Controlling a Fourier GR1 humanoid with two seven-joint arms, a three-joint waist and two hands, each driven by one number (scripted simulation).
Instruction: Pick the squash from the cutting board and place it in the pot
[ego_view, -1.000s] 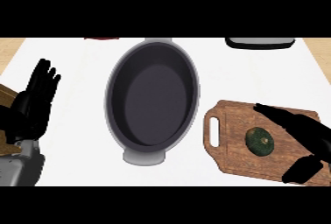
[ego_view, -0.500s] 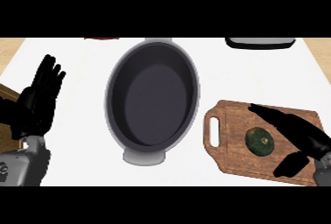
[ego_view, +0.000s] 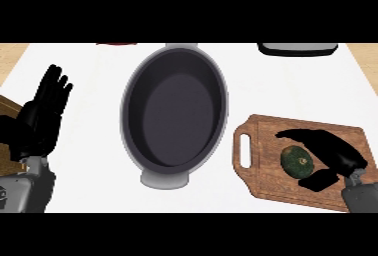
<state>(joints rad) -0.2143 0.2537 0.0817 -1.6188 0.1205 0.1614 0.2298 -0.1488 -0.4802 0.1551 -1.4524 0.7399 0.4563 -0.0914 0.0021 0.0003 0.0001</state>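
Note:
A dark green squash (ego_view: 295, 160) lies on the wooden cutting board (ego_view: 266, 131) at the right. My right hand (ego_view: 333, 152) hovers over the board, its fingers reaching past the squash's upper right side and its thumb (ego_view: 319, 180) just below the squash; the fingers are spread, not closed round it. A large oval grey pot (ego_view: 176, 114) stands empty in the middle of the counter. My left hand (ego_view: 40, 117) rests open at the left edge, fingers pointing up.
A light grey container (ego_view: 297, 48) sits at the counter's far right edge, and a red object (ego_view: 118, 44) peeks in at the far edge left of the pot. The board has a handle slot (ego_view: 244, 148) facing the pot.
My right hand has slid left and down over the board, closing in around the squash. The left hand has drifted slightly right and up.

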